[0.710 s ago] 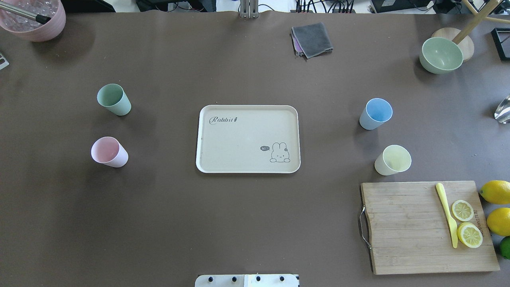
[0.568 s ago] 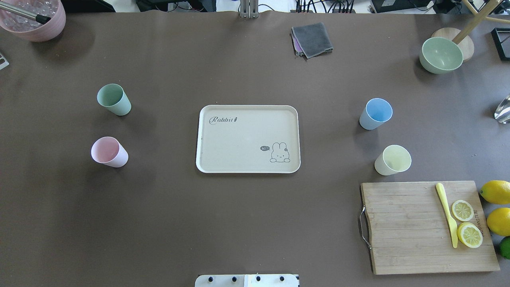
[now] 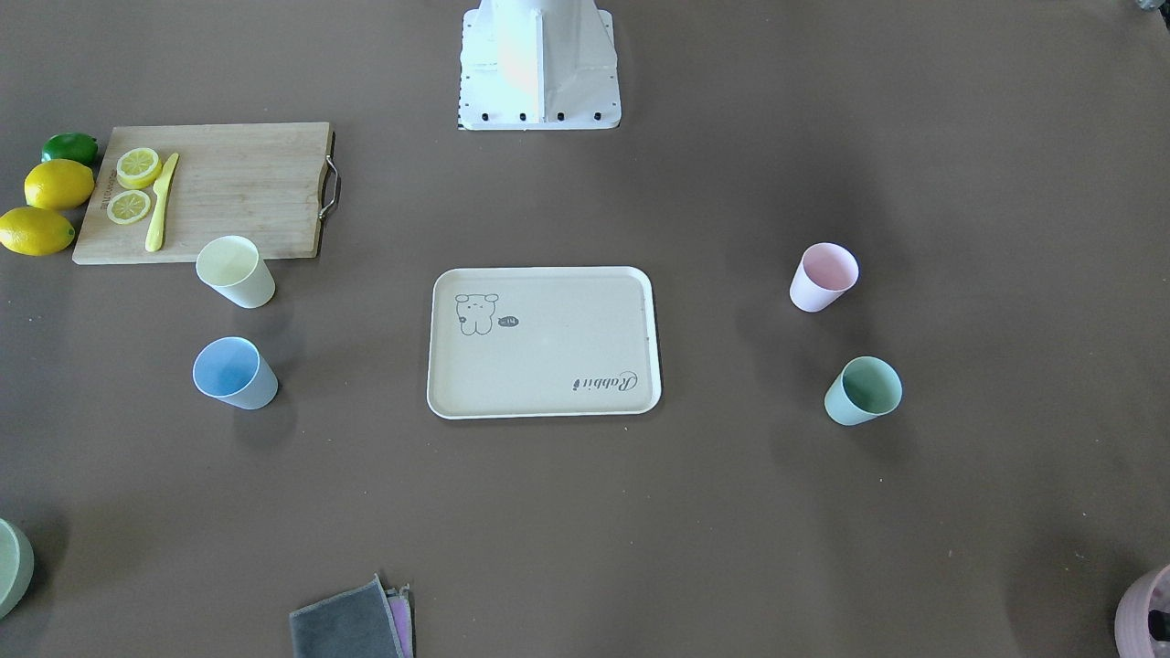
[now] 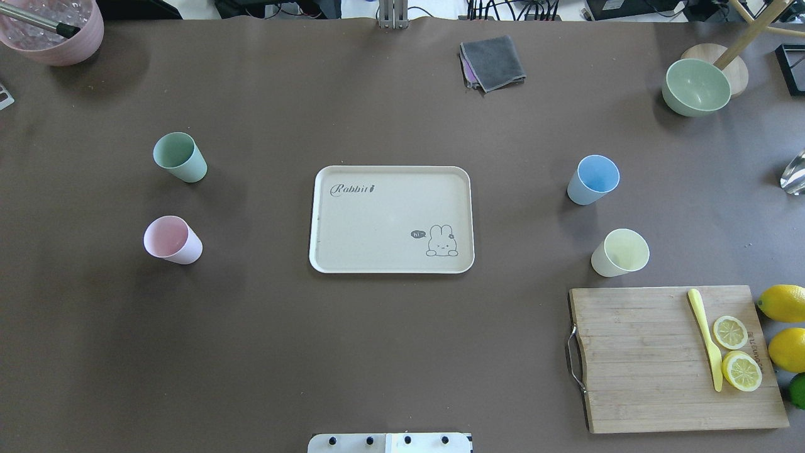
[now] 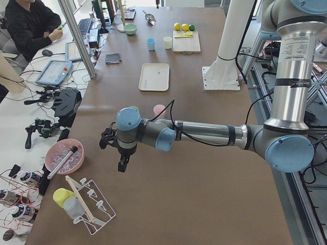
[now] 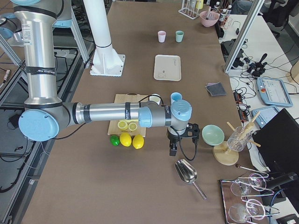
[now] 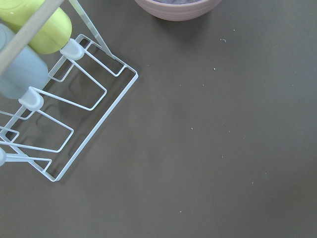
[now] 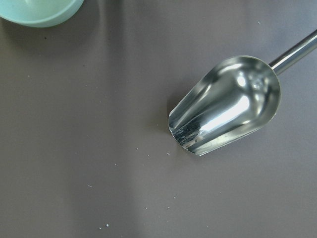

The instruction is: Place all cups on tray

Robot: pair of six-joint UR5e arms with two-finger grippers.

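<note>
Worktop (image 4: pixel 390 352): brown, long. My left arm (image 5: pixel 204 133) stretches low over its left end and my right arm (image 6: pixel 107 113) low over its right end, both well apart from the tray. Left gripper (image 5: pixel 121 162) hangs over bare worktop, touching nothing; my wrist view there shows a wire rack (image 7: pixel 64 114) to one side and the rim of a pink pot (image 7: pixel 178 7) at the frame's top. My fingers do not appear in that view, so I cannot tell whether they are apart or together. Right gripper (image 6: pixel 180 142) hangs over bare worktop too, also touching nothing; its wrist view shows a metal scoop (image 8: pixel 228 104) lying on the surface and the edge of a green bowl (image 8: pixel 39 12) in the corner. Again I cannot tell how the fingers stand. Board (image 4: pixel 641 358): wooden, at the near right corner of the worktop, carrying a yellow knife (image 4: pixel 705 336) and two lemon slices (image 4: pixel 736 352). Tray (image 4: pixel 377 220): cream, flat in the middle of the worktop, script toward the far edge. All four cups stand upright on the worktop, off the tray. Green cup (image 4: pixel 180 157) and pink cup (image 4: pixel 172 240) are toward the left end, green nearer the far edge, pink nearer my edge, the two apart. Blue cup (image 4: pixel 593 179) and yellow cup (image 4: pixel 620 252) are toward the right end, blue nearer the far edge, yellow just beside the board's far side.
</note>
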